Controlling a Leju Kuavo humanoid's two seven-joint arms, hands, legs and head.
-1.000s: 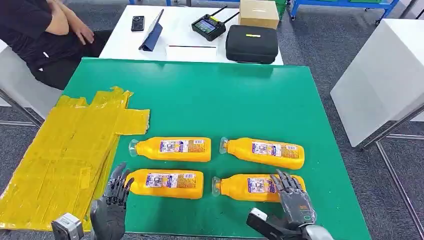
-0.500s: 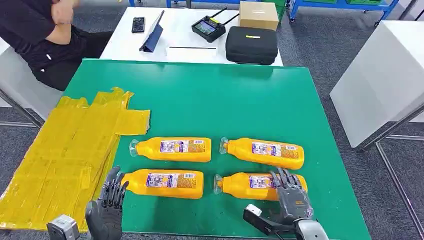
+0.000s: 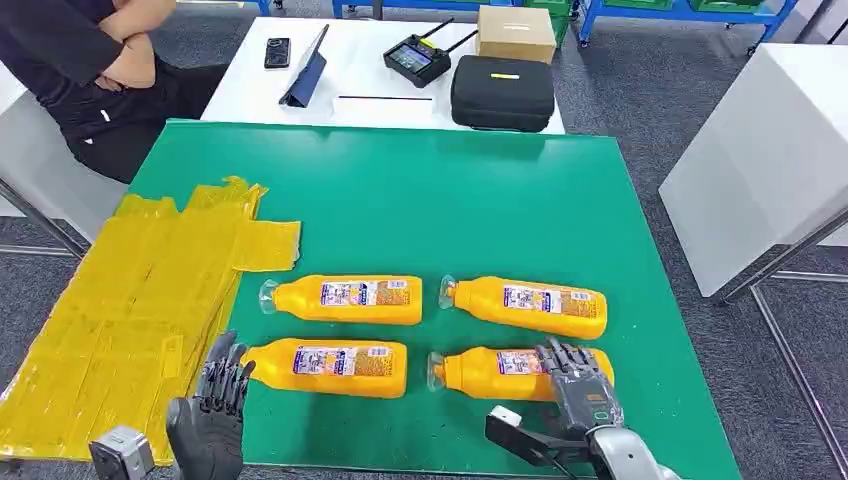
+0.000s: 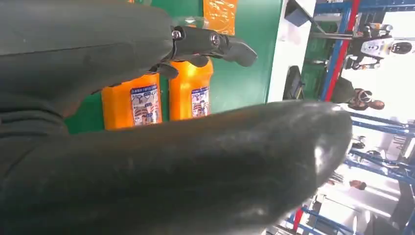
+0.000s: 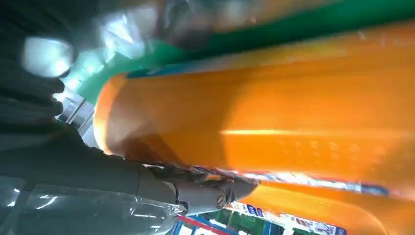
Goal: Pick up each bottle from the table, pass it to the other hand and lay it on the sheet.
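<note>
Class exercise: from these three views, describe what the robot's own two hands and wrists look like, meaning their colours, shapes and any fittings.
The left hand is dark grey to black, with slim jointed fingers and small silver screws at a fingertip in its wrist view. A light grey box-shaped unit sits at its wrist. The right hand looks lighter grey and metallic, with a small green mark on its back, and a black bracket with a white block beside the wrist.

no readable text | bottles (image 3: pixel 345 299) showing blue-white printed labels (image 3: pixel 364 292), print too small to make out | box (image 3: pixel 517 32) at 12 o'clock: label illegible
</note>
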